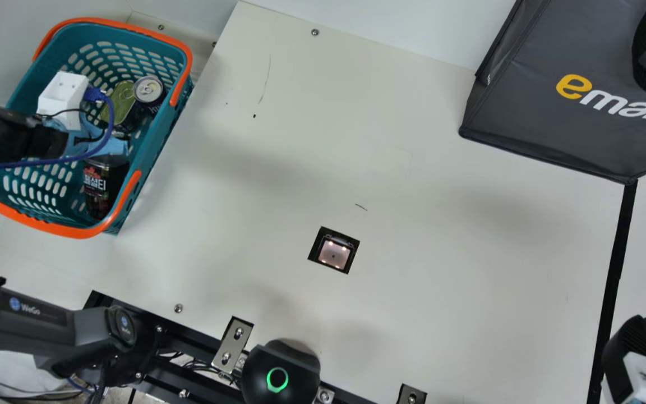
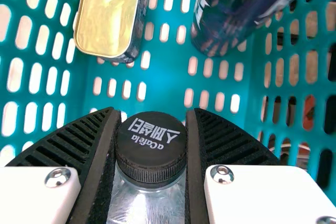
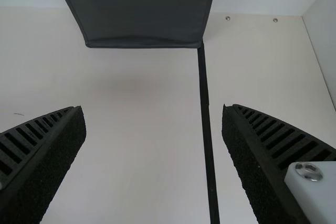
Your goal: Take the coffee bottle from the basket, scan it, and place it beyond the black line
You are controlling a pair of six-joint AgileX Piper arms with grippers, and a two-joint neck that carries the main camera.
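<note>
The left gripper [image 1: 111,147] is down inside the basket [image 1: 160,143], at the far left of the table. Its two ribbed fingers [image 2: 97,145] are drawn in against the coffee bottle [image 1: 97,193], one on either side of the black cap [image 2: 151,142]. The bottle lies between them, in the near right part of the basket; a can [image 1: 149,90] and a flat tin [image 1: 120,104] are farther back. At the near right, the right gripper [image 1: 634,348] is spread wide, holding nothing, by the black line [image 1: 614,258].

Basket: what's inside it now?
The capped coffee bottle, between the fingers of the left gripper; a flat ring-pull tin; a dark can. Anything directly beneath the gripper is covered.
</note>
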